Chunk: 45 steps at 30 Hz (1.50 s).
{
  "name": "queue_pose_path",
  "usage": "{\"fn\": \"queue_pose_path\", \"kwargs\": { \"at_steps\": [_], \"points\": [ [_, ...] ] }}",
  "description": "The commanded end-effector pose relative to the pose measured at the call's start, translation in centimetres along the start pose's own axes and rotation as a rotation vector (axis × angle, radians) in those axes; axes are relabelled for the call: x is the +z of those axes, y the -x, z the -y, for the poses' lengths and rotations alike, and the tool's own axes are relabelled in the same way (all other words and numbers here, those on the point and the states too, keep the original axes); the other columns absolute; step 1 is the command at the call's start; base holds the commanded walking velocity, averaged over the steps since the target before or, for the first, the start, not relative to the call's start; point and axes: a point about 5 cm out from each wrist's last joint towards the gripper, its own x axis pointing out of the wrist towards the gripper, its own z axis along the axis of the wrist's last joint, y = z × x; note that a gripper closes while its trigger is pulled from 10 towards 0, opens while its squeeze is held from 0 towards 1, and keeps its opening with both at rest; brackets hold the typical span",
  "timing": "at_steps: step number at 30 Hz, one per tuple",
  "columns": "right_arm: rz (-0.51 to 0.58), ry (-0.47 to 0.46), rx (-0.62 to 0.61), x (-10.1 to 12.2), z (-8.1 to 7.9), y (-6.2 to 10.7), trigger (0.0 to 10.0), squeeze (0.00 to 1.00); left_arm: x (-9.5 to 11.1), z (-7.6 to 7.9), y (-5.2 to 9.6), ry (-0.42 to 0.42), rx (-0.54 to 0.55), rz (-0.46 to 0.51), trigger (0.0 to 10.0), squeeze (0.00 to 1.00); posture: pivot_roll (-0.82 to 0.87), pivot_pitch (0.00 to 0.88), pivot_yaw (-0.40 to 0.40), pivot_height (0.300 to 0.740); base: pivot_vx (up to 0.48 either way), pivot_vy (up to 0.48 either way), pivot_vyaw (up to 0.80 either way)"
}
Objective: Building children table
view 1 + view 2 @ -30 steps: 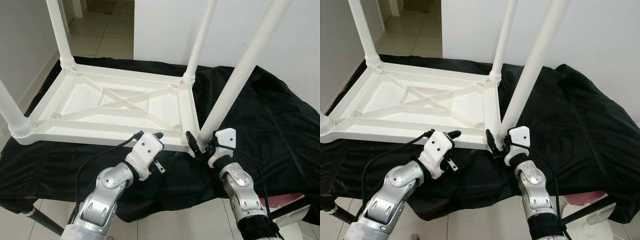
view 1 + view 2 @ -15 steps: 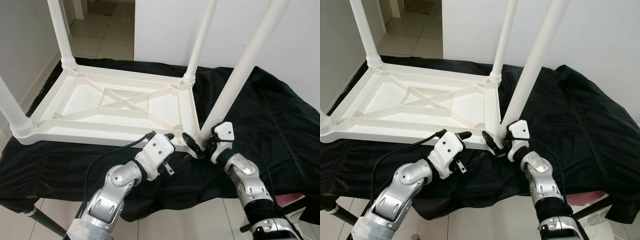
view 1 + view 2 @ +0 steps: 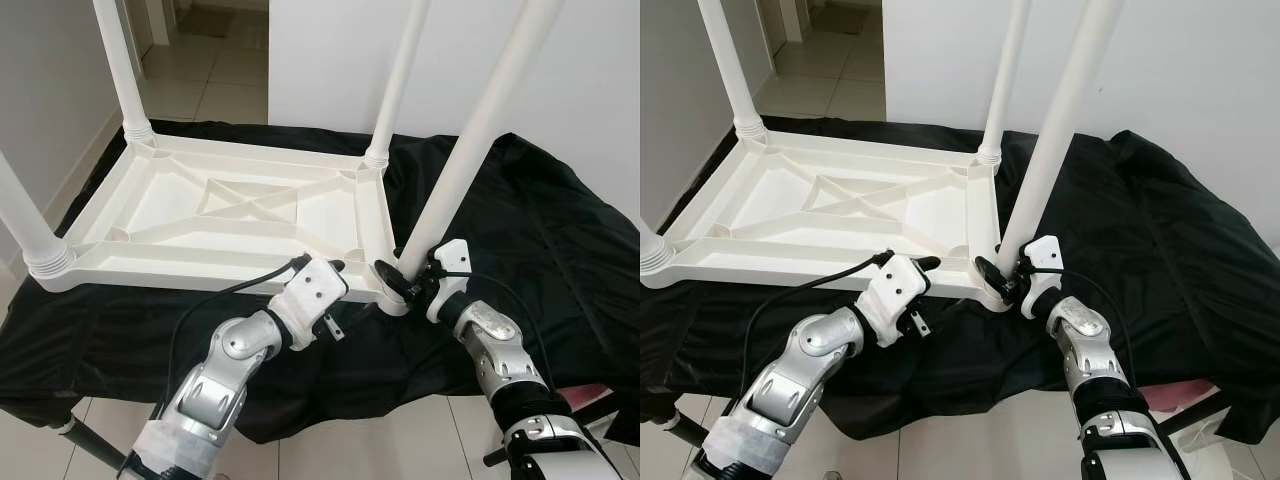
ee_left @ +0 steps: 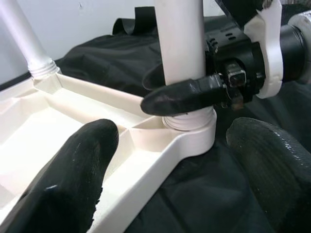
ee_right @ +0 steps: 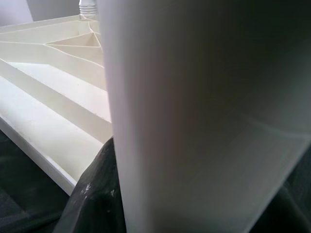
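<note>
A white plastic children's table [image 3: 230, 210] lies upside down on a black cloth. Three of its legs stand upright in the corners: far left [image 3: 120, 70], far right [image 3: 397, 80] and near left [image 3: 25, 225]. The fourth leg [image 3: 470, 160] leans at the near right corner socket [image 4: 192, 133]. My right gripper [image 3: 400, 283] is shut around this leg's base, one finger [image 4: 184, 94] in front and one behind. My left gripper [image 3: 335, 295] is open at the front rim beside that corner, its fingers [image 4: 73, 174] on either side of the rim.
The black cloth [image 3: 540, 230] covers a low stand and hangs over its front edge. A white wall [image 3: 330, 60] is behind, with tiled floor [image 3: 200, 80] and a doorway at the back left. Something pink [image 3: 580, 400] peeks out low on the right.
My left gripper has moved right along the front rim toward the near right corner. The right gripper has turned a little, keeping the leg's base at the corner socket.
</note>
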Motion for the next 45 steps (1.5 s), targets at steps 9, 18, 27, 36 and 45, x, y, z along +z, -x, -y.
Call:
{"fn": "queue_pose_path", "kwargs": {
  "at_steps": [9, 18, 27, 36, 45],
  "points": [
    [-0.060, 0.017, -0.211, -0.9, 0.0, -0.5, 10.0, 0.00, -0.3, 0.1, -0.1, -0.008, -0.015, -0.004, 10.0, 0.00, 0.06, 0.000, -0.080, 0.740, 0.000, 0.000, 0.00],
    [-0.024, -0.061, -0.430, -0.7, -0.7, -0.5, 10.0, 0.00, -0.4, 0.3, 0.2, -0.002, -0.013, -0.006, 10.0, 0.00, 0.08, 0.000, -0.091, 0.740, 0.000, 0.000, 0.00],
    [0.021, -0.118, -0.690, -0.2, -3.2, -1.3, 10.0, 0.00, -0.2, 0.4, 0.3, 0.000, -0.021, 0.001, 10.0, 0.00, 0.09, 0.000, -0.097, 0.740, 0.000, 0.000, 0.00],
    [0.069, -0.160, -0.702, 0.4, -4.1, -1.6, 10.0, 0.26, -0.3, 0.9, 0.6, 0.005, -0.029, -0.007, 10.0, 0.00, 0.10, 0.000, -0.094, 0.740, 0.000, 0.000, 0.00],
    [0.151, -0.111, -0.665, 1.5, -4.7, -0.7, 10.0, 1.00, -0.2, 0.9, 0.5, -0.001, -0.029, 0.000, 10.0, 0.00, 0.09, 0.000, -0.095, 0.740, 0.000, 0.000, 0.00]
  ]
}}
